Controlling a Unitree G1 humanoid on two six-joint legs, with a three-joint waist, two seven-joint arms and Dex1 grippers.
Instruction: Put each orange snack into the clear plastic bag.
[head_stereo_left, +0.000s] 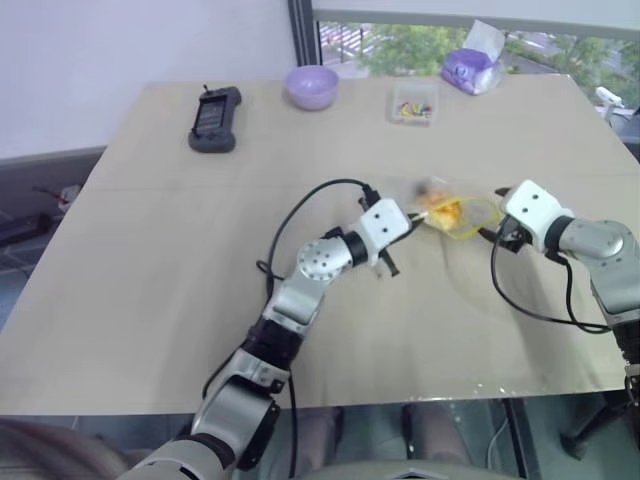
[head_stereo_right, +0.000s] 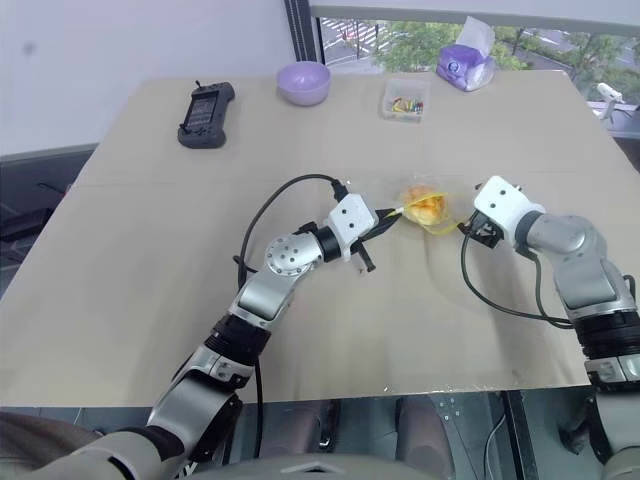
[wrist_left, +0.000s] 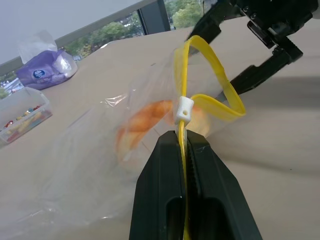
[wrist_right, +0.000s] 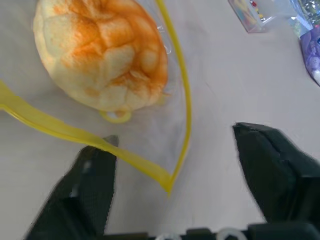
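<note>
Orange snack (wrist_right: 102, 55): one, inside one clear plastic bag (wrist_left: 100, 155).

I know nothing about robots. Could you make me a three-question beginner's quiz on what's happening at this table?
1. True or false: the bun lies inside the bag.
2. What does the left end effector grip? A) the bowl B) the bag's yellow strip C) the tissue pack
3. Fill in: the right end effector is ____, its fingers either side of the bag's corner.

Key: 1 true; 2 B; 3 open.
</note>
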